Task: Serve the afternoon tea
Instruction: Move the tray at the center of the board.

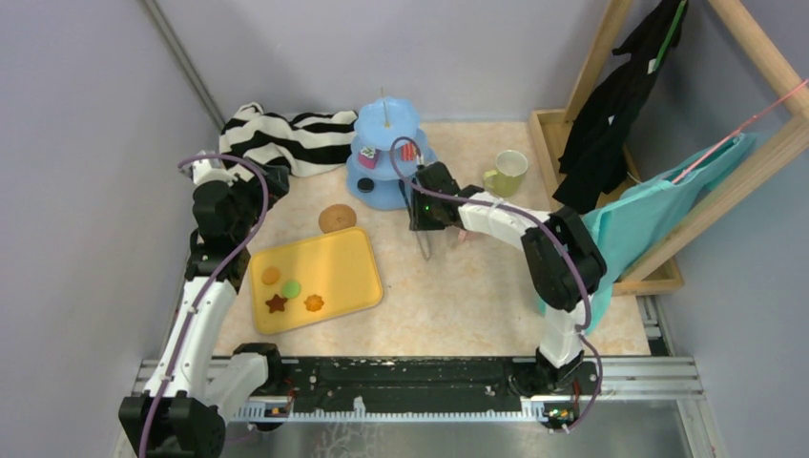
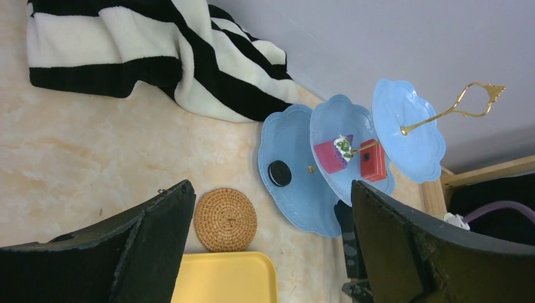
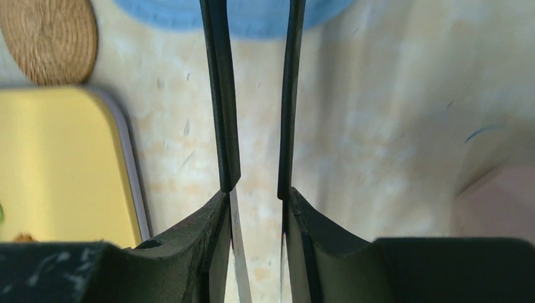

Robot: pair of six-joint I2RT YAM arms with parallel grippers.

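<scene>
The light-blue three-tier stand (image 1: 386,153) stands at the back. In the left wrist view the stand (image 2: 303,202) carries a black cookie (image 2: 279,173), a pink cake slice (image 2: 334,153) and a red cake (image 2: 372,160). A yellow tray (image 1: 343,258) holds several cookies, among them a green one (image 1: 291,287) and a brown star (image 1: 276,303). A cork coaster (image 1: 337,218) lies between tray and stand. A yellow-green cup (image 1: 507,173) stands to the right. My right gripper (image 1: 423,218) is shut on black-tipped metal tongs (image 3: 217,95), whose tips are apart and empty above the table. My left gripper (image 1: 272,181) is open and empty.
A black-and-white striped cloth (image 1: 286,138) lies at the back left. A wooden rack (image 1: 658,191) with black and teal cloths stands at the right. A pink thing (image 1: 467,234) shows under my right arm. The coaster also shows in the left wrist view (image 2: 225,219).
</scene>
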